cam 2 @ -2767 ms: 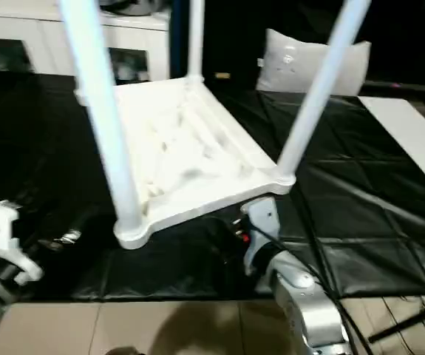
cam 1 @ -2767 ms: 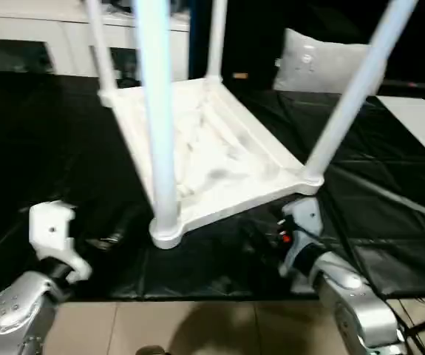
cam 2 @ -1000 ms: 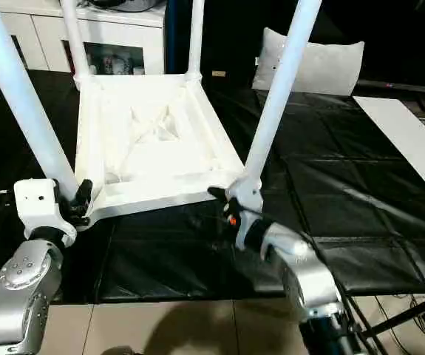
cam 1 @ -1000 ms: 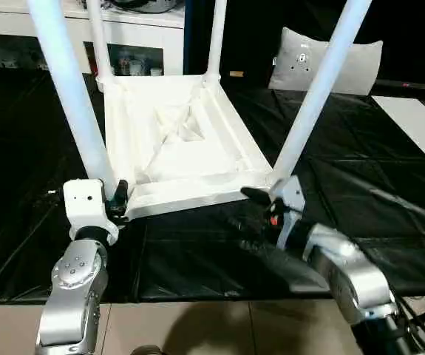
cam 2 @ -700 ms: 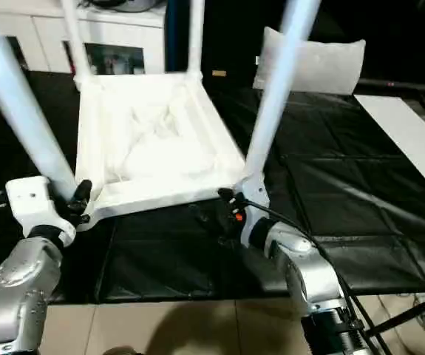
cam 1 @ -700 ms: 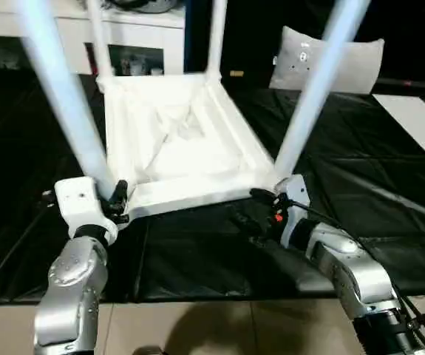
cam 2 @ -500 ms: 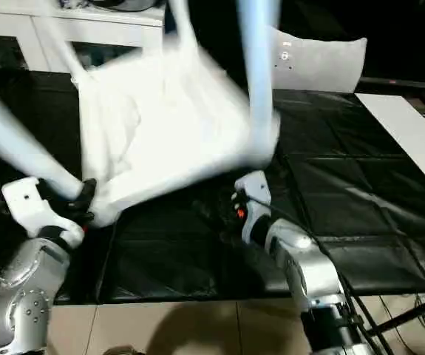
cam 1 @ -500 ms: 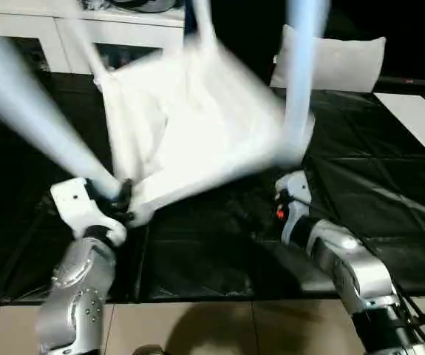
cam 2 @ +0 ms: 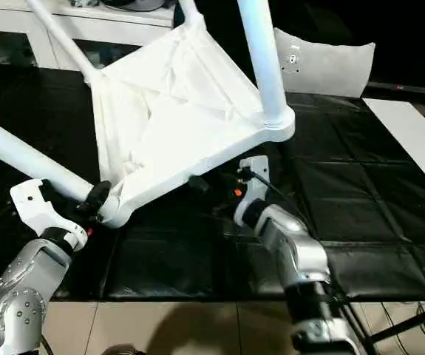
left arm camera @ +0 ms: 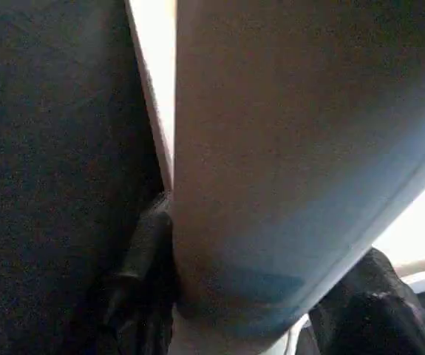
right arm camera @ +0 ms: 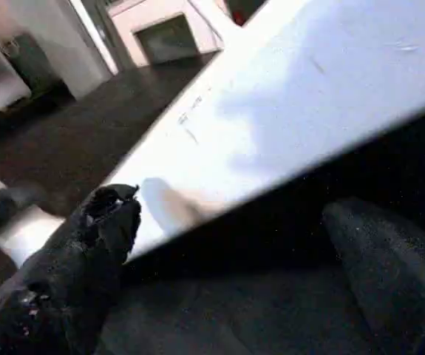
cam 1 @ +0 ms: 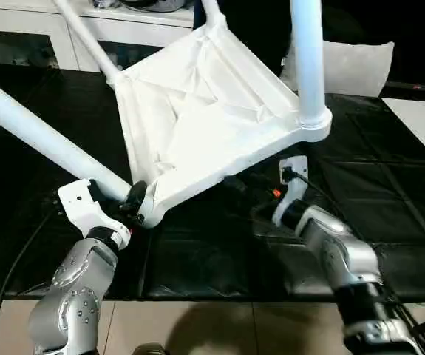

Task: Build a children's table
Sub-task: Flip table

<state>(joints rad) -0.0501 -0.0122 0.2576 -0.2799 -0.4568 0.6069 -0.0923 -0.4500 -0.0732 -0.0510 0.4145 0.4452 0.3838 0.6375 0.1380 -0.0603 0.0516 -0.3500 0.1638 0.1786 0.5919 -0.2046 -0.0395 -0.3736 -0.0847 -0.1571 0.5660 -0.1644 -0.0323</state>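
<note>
Looking down from the head: upturned children's table point(cam 1: 205, 111) tilted on black sheet point(cam 1: 389, 207), legs fitted in corner sockets; left gripper point(cam 1: 127, 203) clamped on near leg point(cam 1: 42, 137). Right wrist: right gripper point(right arm camera: 227, 281) fingers apart under tabletop edge.

A home living room: white cabinet point(cam 1: 64, 33), cushion point(cam 1: 349, 66), black sheet over a table.

No readable text, label, brand or number on anything here.
</note>
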